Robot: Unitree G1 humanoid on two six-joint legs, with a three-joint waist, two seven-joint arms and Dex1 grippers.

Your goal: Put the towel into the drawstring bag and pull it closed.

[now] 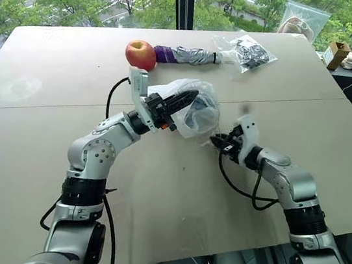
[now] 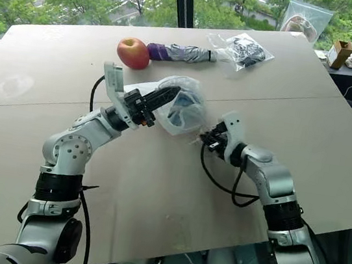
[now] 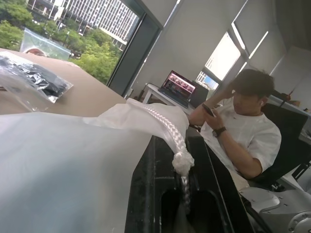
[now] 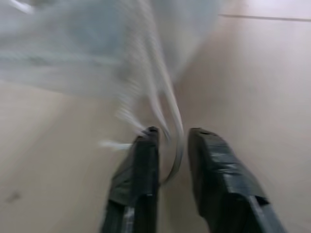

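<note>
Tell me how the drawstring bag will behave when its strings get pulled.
The drawstring bag looks thin and crumpled, so it will likely flop and bunch rather than hold shape. Held up by the left gripper, it seems light. Its strings hang limp between the right gripper's fingers, so they may slip.

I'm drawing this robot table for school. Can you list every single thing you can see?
drawstring bag: one, see-through white, held up over the middle of the table, something bluish inside, probably the towel
bag strings: thin, white, hanging from the bag to the right claw
apple: one, red and yellow, far side of the table
folded umbrella: one, grey with a purple end, next to the apple
clear pouch: one, dark stuff inside, next to the umbrella
zip bag: one, clear, at the far table edge
small box: one, brown, off to the far right
table: one, beige
person: one, white shirt, sitting near a laptop
left claw: black, shut on the bag's mouth
right claw: black, strings between its fingers
</note>
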